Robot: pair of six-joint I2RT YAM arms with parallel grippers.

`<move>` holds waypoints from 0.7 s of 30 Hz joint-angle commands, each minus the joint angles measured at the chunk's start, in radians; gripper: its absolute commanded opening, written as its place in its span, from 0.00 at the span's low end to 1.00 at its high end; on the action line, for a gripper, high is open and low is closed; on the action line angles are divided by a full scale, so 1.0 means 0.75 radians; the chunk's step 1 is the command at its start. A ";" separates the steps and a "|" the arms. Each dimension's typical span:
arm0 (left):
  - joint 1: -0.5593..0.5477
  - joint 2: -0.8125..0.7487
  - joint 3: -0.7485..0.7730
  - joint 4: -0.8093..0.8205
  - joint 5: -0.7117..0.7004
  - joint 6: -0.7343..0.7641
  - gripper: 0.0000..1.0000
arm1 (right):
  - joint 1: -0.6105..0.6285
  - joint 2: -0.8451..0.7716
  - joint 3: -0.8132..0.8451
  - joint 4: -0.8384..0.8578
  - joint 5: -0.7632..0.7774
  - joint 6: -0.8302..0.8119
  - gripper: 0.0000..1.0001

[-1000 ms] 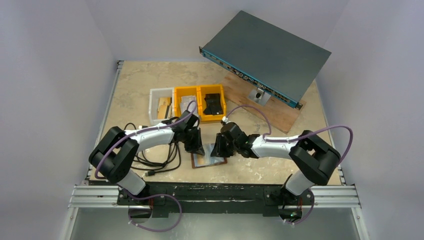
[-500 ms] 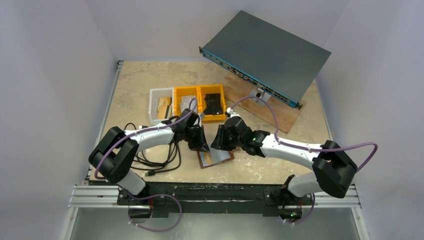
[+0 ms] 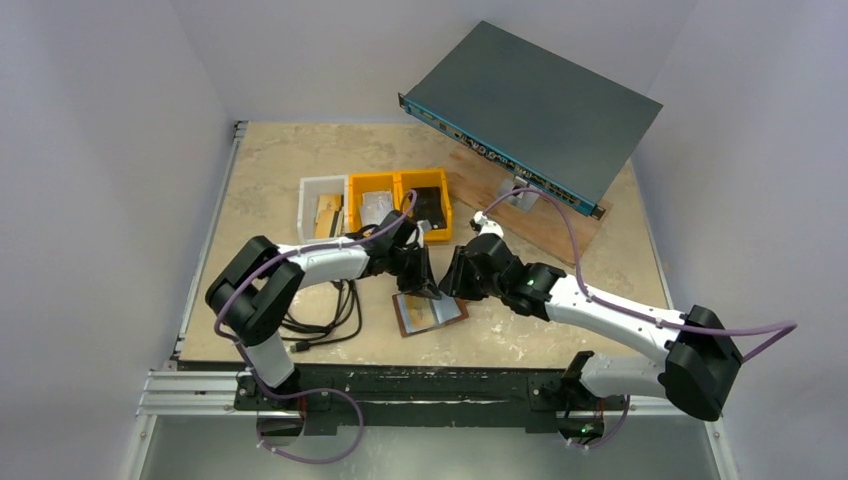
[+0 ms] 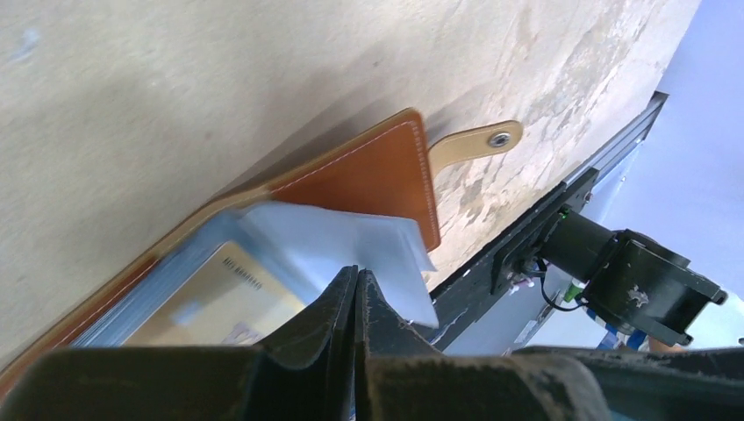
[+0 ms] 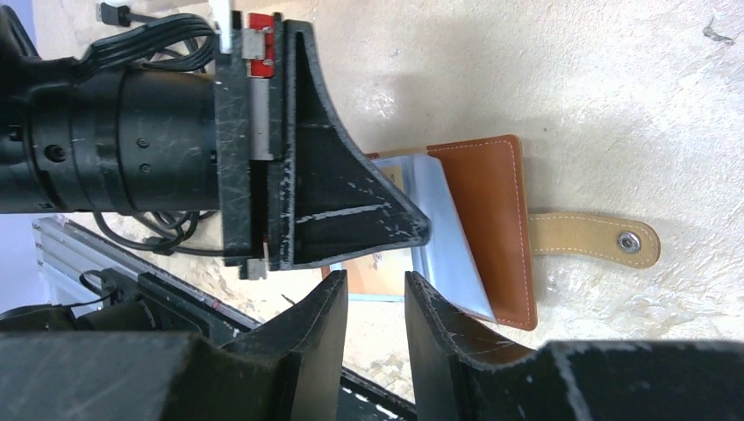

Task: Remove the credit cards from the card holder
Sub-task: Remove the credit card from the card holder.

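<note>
- A gold card (image 4: 224, 303) in the card holder (image 4: 368, 180) is showing a short row of raised characters near its edge in the left wrist view; they are blurring together and cannot be read.
- The front panel of the grey rack unit (image 3: 500, 160) is carrying tiny marks in the top view, all too small to read.
- Nothing else is showing legible text, numbers or brands.
</note>
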 commanded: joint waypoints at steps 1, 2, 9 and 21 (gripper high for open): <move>-0.037 0.079 0.102 0.059 0.037 -0.051 0.03 | 0.014 -0.025 -0.008 -0.023 0.050 -0.012 0.31; -0.040 0.100 0.114 0.044 0.025 -0.055 0.04 | 0.015 -0.019 -0.013 -0.016 0.047 -0.013 0.31; -0.042 0.145 0.130 -0.041 -0.063 -0.046 0.06 | 0.018 0.078 -0.052 0.092 -0.010 -0.026 0.23; -0.040 -0.001 0.109 -0.157 -0.147 0.027 0.06 | 0.015 0.345 -0.095 0.256 -0.076 -0.040 0.09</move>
